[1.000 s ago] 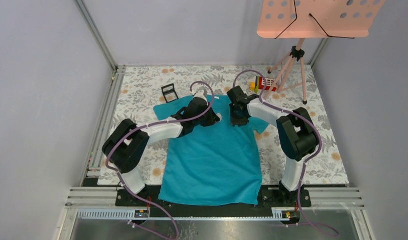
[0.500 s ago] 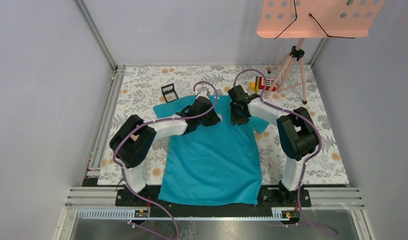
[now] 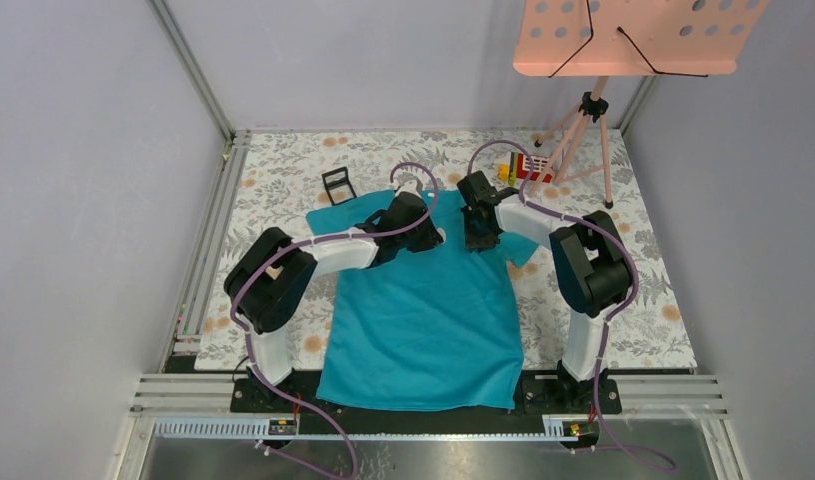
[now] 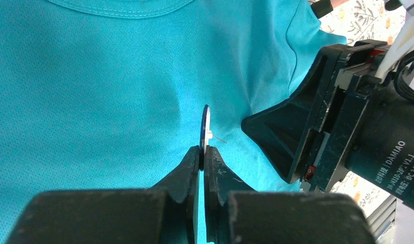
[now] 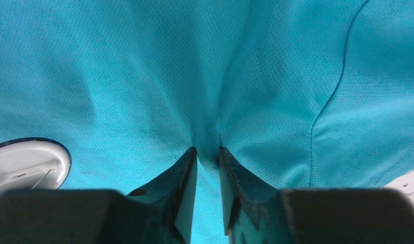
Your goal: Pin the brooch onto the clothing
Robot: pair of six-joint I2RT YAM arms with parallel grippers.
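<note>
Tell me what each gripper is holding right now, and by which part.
The left gripper holds the brooch by its edge. The right gripper pinches a small fold of the shirt near the sleeve seam.

The left gripper (image 4: 202, 152) pinches the brooch (image 4: 205, 122) edge-on over the teal T-shirt (image 4: 93, 76).

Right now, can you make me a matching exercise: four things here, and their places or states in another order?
1 brooch
2 left gripper
3 right gripper
4 black frame

a pinches a fold of the T-shirt
b stands on the floral cloth, beyond a sleeve
c held edge-on over the T-shirt
d closed on the brooch

Pairs: 1-c, 2-d, 3-a, 4-b
</note>
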